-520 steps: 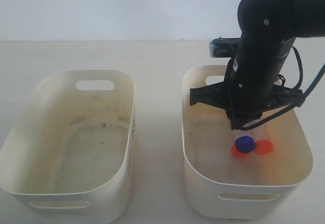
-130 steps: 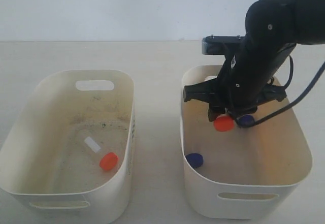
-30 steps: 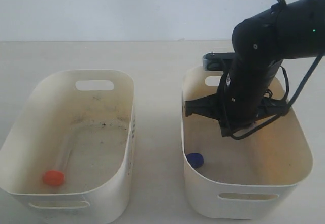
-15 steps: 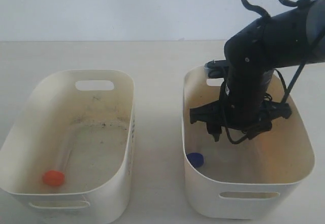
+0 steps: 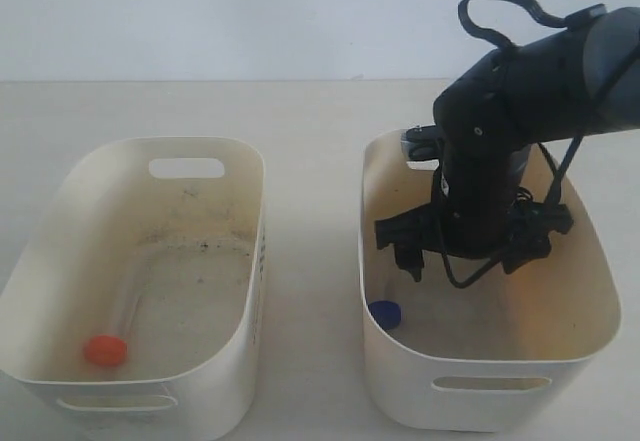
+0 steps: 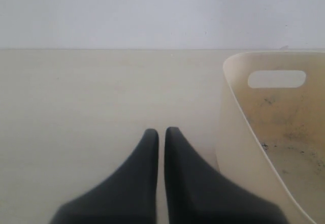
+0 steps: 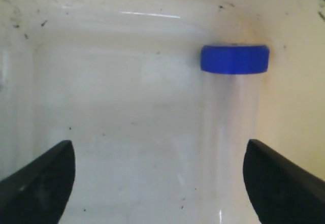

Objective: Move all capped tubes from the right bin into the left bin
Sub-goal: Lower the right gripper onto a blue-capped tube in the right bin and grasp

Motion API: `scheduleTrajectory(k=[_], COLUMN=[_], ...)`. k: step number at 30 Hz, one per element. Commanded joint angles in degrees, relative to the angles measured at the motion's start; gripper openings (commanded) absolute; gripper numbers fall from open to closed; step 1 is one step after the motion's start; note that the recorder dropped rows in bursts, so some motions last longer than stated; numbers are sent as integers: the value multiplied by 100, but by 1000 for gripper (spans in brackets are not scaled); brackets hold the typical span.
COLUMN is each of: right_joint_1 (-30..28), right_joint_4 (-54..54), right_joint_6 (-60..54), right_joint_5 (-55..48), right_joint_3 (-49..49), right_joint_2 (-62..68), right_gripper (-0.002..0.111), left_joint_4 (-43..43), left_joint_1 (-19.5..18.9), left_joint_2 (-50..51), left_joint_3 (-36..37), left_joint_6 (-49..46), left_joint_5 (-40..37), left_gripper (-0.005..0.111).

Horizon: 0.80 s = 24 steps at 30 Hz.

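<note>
A capped tube with a dark blue cap [image 5: 384,312] lies on the floor of the right bin [image 5: 492,363], against its left wall. My right gripper [image 5: 467,263] hangs open inside that bin, just above and behind the tube. In the right wrist view the blue cap [image 7: 234,59] points away and the clear body [image 7: 231,132] runs back beside one finger [image 7: 282,183]; the right gripper [image 7: 158,148] holds nothing. An orange-capped tube [image 5: 104,349] lies in the left bin [image 5: 205,143]. My left gripper [image 6: 158,131] is shut and empty over the table beside the left bin [image 6: 238,132].
The two bins stand side by side on a pale table [image 5: 310,161] with a narrow gap between them. The right arm's black cables [image 5: 500,1] loop above the right bin. A white wall runs behind the table.
My right gripper has opened wide and sunk lower into the right bin, swinging toward the blue-capped tube. Both tubes and the left gripper have stayed put during this move.
</note>
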<state>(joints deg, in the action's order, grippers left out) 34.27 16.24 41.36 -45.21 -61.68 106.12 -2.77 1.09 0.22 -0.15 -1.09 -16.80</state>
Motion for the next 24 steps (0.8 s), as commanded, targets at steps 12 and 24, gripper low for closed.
scheduleTrajectory(k=[12, 24], right_joint_1=[-55, -55], right_joint_4=[821, 754], right_joint_6=[306, 348], right_joint_5=[-345, -619], right_joint_3=[2, 2], right_joint_2=[-7, 424], right_gripper=[84, 84], left_joint_4=[-51, -51], left_joint_1=[13, 13], left_joint_2=[-22, -22], left_joint_3=[15, 15], left_joint_6=[12, 12], left_joint_5=[-12, -12], left_gripper=[4, 4])
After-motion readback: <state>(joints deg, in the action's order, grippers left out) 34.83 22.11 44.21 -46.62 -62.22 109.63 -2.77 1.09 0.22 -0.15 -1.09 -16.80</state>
